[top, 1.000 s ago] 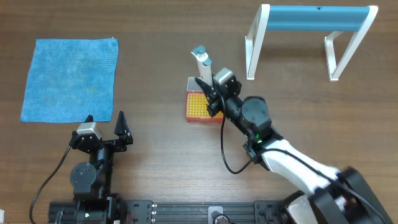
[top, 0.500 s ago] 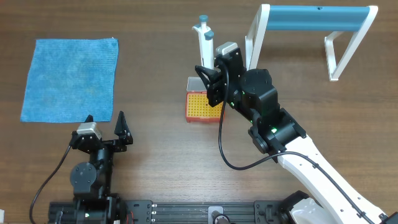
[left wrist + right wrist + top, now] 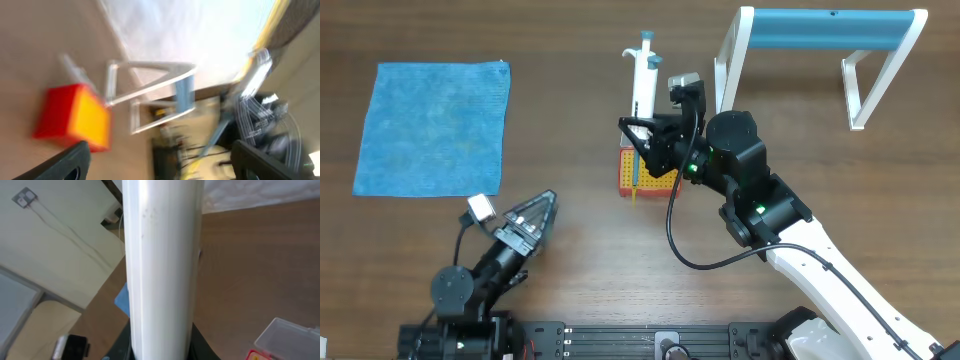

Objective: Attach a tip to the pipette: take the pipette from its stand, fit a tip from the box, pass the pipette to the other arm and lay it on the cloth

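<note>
One pipette (image 3: 642,85) pinched in R gripper (image 3: 642,136), near tip box (image 3: 656,183); L gripper (image 3: 542,208) spread, well apart.

Upright white pipette (image 3: 642,88) at red tip box (image 3: 626,168)

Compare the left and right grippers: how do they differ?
The left gripper is open and empty; the right gripper is shut on the pipette. The left gripper sits over bare table near its base; the right gripper is by the tip box. Both have black fingers.

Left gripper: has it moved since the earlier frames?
Yes. The left gripper has swung right, away from the blue cloth, toward the tip box.
</note>
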`<state>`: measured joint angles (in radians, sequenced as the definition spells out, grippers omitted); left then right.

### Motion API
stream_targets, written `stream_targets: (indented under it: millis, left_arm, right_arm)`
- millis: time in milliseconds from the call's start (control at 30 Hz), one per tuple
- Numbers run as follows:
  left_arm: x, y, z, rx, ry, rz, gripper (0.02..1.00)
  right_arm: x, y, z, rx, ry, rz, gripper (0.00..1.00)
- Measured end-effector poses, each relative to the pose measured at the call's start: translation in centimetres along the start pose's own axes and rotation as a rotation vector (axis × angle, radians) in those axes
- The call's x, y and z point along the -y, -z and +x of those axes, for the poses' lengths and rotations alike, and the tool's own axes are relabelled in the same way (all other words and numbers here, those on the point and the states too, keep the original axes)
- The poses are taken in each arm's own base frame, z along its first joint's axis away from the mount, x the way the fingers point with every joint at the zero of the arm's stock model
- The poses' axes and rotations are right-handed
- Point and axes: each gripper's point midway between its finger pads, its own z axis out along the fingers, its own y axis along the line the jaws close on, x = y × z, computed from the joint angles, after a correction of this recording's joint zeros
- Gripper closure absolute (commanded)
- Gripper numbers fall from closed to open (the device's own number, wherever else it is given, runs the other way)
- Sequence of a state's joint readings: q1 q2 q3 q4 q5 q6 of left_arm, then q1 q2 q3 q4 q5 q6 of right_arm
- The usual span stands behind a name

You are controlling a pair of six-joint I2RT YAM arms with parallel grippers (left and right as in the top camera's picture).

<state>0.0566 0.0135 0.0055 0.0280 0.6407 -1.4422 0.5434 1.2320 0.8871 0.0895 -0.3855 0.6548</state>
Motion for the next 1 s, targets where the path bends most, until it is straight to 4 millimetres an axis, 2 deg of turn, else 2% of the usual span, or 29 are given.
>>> stream_targets:
  millis: [67,133,233,333,400,433,533,567,700,767,800,833,867,900,933,967,1000]
  left_arm:
    - [3.9,0.3,-0.8,0.033,0.057,0.147,0.112]
    - [4.9,0.3,-0.9,0.03,0.109,0.183,0.117]
    - [5.6,-0.6,-0.6,-0.036,0.151,0.149,0.115]
    - [9.6,-2.4,-0.5,-0.157,0.076,0.127,0.117]
    - [11.9,-4.1,-0.9,-0.233,0.011,0.117,0.115]
    - [13.4,-5.5,-1.0,-0.313,-0.048,0.117,0.117]
    - [14.4,-8.5,-1.4,-0.454,-0.143,0.133,0.117]
    - [14.9,-9.8,-1.0,-0.521,-0.188,0.164,0.115]
    - [15.6,-12.7,2.0,-0.686,-0.27,0.256,0.117]
    - [15.2,-13.7,3.7,-0.745,-0.269,0.271,0.126]
    - [15.0,-13.9,4.1,-0.76,-0.263,0.271,0.301]
    - [14.9,-14.0,4.4,-0.767,-0.264,0.273,0.349]
    - [14.9,-14.0,4.6,-0.771,-0.269,0.276,0.63]
    - [15.2,-14.0,4.5,-0.769,-0.278,0.284,0.993]
    - [15.2,-14.0,4.5,-0.768,-0.278,0.284,0.991]
    - [15.3,-14.0,4.5,-0.768,-0.281,0.287,0.989]
    - [15.5,-14.0,4.6,-0.764,-0.324,0.31,0.989]
  right_arm:
    - [0.2,0.0,0.7,-0.029,-0.041,0.007,0.921]
    - [0.6,0.1,1.4,-0.058,-0.072,0.023,0.921]
    - [-0.1,0.1,1.8,-0.084,-0.08,-0.018,0.925]
    - [-1.4,0.2,2.5,-0.13,-0.086,-0.091,0.921]
    - [-2.1,0.4,2.9,-0.156,-0.09,-0.129,0.921]
    - [-2.4,0.4,3.1,-0.169,-0.094,-0.144,0.921]
    - [-3.9,0.6,2.6,-0.161,-0.067,-0.22,0.921]
    - [-4.5,0.8,2.4,-0.159,-0.054,-0.254,0.923]
    - [-6.0,1.2,2.3,-0.17,-0.043,-0.332,0.921]
    - [-6.2,1.3,2.5,-0.184,-0.055,-0.347,0.921]
    - [-6.4,1.4,2.6,-0.19,-0.06,-0.353,0.921]
    - [-6.4,1.4,2.7,-0.195,-0.062,-0.359,0.921]
    - [-6.5,1.4,2.7,-0.198,-0.063,-0.362,0.921]
    - [-6.5,1.5,2.7,-0.201,-0.063,-0.365,0.921]
    - [-6.5,1.5,2.7,-0.201,-0.063,-0.365,0.921]
    - [-6.5,1.5,2.8,-0.205,-0.074,-0.36,0.632]
    - [-6.5,1.6,2.8,-0.219,-0.123,-0.362,0.229]
